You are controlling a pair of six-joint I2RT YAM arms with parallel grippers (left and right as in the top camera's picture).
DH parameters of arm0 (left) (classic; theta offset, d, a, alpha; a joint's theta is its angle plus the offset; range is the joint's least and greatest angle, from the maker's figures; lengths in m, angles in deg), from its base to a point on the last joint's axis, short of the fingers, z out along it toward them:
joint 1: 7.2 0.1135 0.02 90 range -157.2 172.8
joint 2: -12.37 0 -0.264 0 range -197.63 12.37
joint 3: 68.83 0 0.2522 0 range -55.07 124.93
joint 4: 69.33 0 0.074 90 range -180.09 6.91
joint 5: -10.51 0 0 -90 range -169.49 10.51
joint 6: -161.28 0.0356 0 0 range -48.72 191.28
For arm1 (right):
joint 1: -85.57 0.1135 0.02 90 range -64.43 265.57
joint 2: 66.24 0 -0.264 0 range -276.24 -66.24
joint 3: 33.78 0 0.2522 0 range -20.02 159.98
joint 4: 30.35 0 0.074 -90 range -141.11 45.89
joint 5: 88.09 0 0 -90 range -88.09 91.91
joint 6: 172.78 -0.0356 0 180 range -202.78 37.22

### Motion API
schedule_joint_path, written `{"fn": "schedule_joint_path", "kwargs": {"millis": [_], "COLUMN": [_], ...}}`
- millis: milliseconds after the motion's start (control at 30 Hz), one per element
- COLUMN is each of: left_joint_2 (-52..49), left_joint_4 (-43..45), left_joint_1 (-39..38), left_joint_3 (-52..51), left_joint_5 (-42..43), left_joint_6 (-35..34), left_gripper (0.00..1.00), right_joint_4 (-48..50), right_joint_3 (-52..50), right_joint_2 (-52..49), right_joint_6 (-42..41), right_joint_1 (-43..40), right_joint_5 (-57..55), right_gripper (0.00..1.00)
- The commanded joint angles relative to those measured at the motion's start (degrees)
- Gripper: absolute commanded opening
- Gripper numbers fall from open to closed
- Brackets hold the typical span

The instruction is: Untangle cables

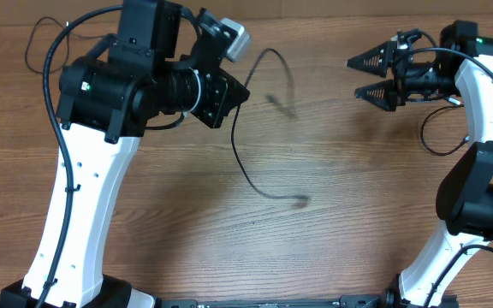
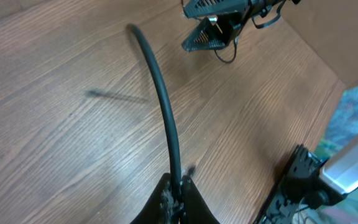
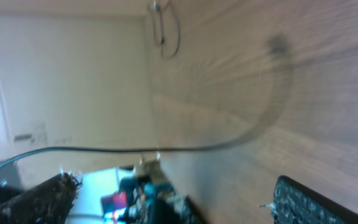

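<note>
A thin black cable [image 1: 248, 175] hangs from my left gripper [image 1: 234, 96], curves down over the wooden table and ends near the middle. Another stretch arcs up behind the gripper and looks blurred. In the left wrist view my left gripper [image 2: 178, 194] is shut on the cable [image 2: 163, 106], which rises away from the jaws to a free end. My right gripper [image 1: 355, 77] is open and empty at the upper right, apart from the cable. In the right wrist view its fingers [image 3: 173, 190] stand wide open, with the blurred cable [image 3: 263, 124] beyond them.
The wooden table [image 1: 341, 188] fills the view. The left arm's white link [image 1: 80, 214] stands at the left and the right arm's base [image 1: 478, 205] at the right. The arms' own black wires run along them.
</note>
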Motion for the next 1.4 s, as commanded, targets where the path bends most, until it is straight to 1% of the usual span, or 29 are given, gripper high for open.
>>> {"fn": "schedule_joint_path", "kwargs": {"millis": [0, 67, 167, 267, 333, 400, 467, 567, 600, 633, 700, 767, 800, 833, 967, 1033, 1067, 1200, 1267, 1367], "left_joint_2": [1.1, 1.1, 1.1, 1.1, 1.1, 1.1, 1.1, 1.1, 1.1, 1.1, 1.1, 1.1, 1.1, 1.1, 1.1, 1.1, 1.1, 1.1, 1.1, 1.1], "left_joint_4": [0.0, -0.1, -0.3, -0.2, 0.3, 1.1, 2.3, 2.6, 2.6, 2.6, 2.6, 2.6, 2.5, 1.8, 0.9, 1.0, 1.1, 1.6, 1.5, 1.8], "left_joint_1": [0.0, 0.1, 0.0, -0.1, -0.1, -0.1, -0.1, -0.1, -0.1, -0.1, -0.1, -0.1, -0.2, -0.5, -1.6, -1.9, -1.9, -2.0, -2.0, -2.0], "left_joint_3": [0.3, 0.3, 0.3, 0.3, 0.3, 0.3, 0.3, 0.3, 0.3, 0.3, 0.3, 0.3, 0.3, 0.3, 0.3, 0.2, 0.2, 0.2, 0.2, 0.2], "left_joint_5": [-2.9, -4.6, -3.7, -1.4, -1.5, -1.5, -1.5, -1.5, -1.5, -1.5, -1.5, -1.5, -1.5, -1.5, -2.7, -4.3, -4.5, -4.5, -4.5, -4.5], "left_joint_6": [1.8, 0.0, -0.4, -0.3, -0.3, -0.4, -1.5, -2.3, -2.4, -2.8, -4.5, -6.6, -7.4, -7.9, -7.8, -8.0, -8.8, -8.9, -8.9, -8.9], "left_gripper": [0.04, 0.04, 0.04, 0.04, 0.04, 0.04, 0.04, 0.04, 0.04, 0.04, 0.04, 0.04, 0.04, 0.05, 0.04, 0.04, 0.04, 0.04, 0.04, 0.04], "right_joint_4": [-4.7, -8.1, -12.8, -15.0, -16.6, -17.4, -17.7, -15.1, -13.7, -11.4, -4.0, 4.9, 8.4, 17.5, 31.8, 36.8, 37.9, 38.2, 40.2, 42.5], "right_joint_3": [0.5, 0.5, 0.5, 0.5, 0.5, 0.5, 0.5, 0.5, 0.5, 0.5, 0.5, 0.5, 0.5, 0.5, 0.5, 0.5, 0.5, 0.5, 0.5, 0.5], "right_joint_2": [0.9, 1.6, 4.3, 7.1, 9.3, 10.4, 10.5, 10.5, 10.5, 10.5, 10.4, 10.5, 10.4, 10.4, 10.4, 10.4, 10.4, 10.4, 10.4, 10.4], "right_joint_6": [15.2, 20.7, 27.6, 30.6, 30.1, 25.3, 19.9, 19.6, 18.1, 15.9, 8.8, -0.2, -3.3, -12.0, -26.2, -32.5, -35.7, -42.6, -48.3, -54.0], "right_joint_1": [0.3, 0.3, 0.3, 1.5, 3.1, 4.8, 7.5, 10.8, 12.1, 13.3, 16.5, 19.2, 20.0, 21.8, 23.6, 24.2, 24.5, 25.1, 25.2, 25.2], "right_joint_5": [6.6, 8.8, 10.1, 9.6, 9.6, 12.5, 17.7, 21.5, 21.5, 21.5, 21.5, 21.5, 21.5, 21.5, 21.5, 20.7, 18.5, 11.6, 8.6, 6.5], "right_gripper": [1.0, 1.0, 1.0, 1.0, 1.0, 1.0, 1.0, 1.0, 1.0, 1.0, 1.0, 1.0, 1.0, 1.0, 1.0, 1.0, 1.0, 1.0, 1.0, 1.0]}}
